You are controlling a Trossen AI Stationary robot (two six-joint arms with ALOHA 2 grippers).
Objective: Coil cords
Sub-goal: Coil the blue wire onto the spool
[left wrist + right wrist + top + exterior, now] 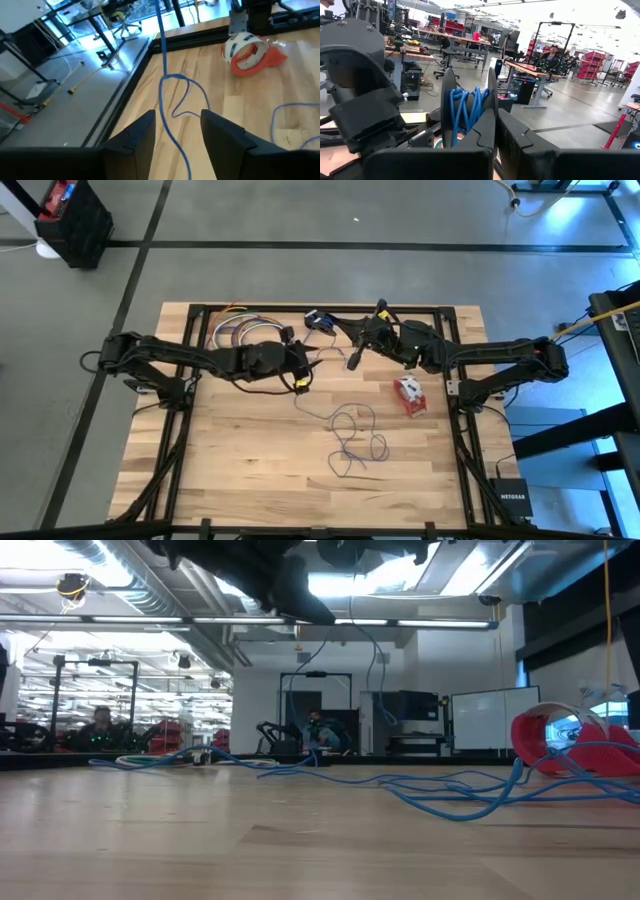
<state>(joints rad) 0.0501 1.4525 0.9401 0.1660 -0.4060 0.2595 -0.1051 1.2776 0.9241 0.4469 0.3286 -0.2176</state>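
The thin bluish cord (352, 435) sprawls in loose loops on the wooden table (230, 470), just past centre toward four o'clock in the overhead view, and from those loops a single strand climbs toward eleven o'clock, up to the left gripper (301, 377). That left gripper hangs above the middle of the table with its fingers (134, 137) standing apart, and in its own wrist view the cord (170, 107) runs straight through the gap between them, not pinched, curling into a loop on the boards beyond. Over at one o'clock from the loose loops, the right gripper (353, 358) has its fingers together, clamped on the rim of a black spool with several turns of the blue cord (466, 111) wound on it, as its wrist view shows. A roll of tape in a red dispenser lies on the table at three o'clock from centre, just beside the right arm and apart from both grippers; the left wrist view catches it (250, 52) near the table's edge. From table height the blue cord (440, 790) snakes flat across the surface. Beyond the table, a person (102, 726) sits in the workshop behind.
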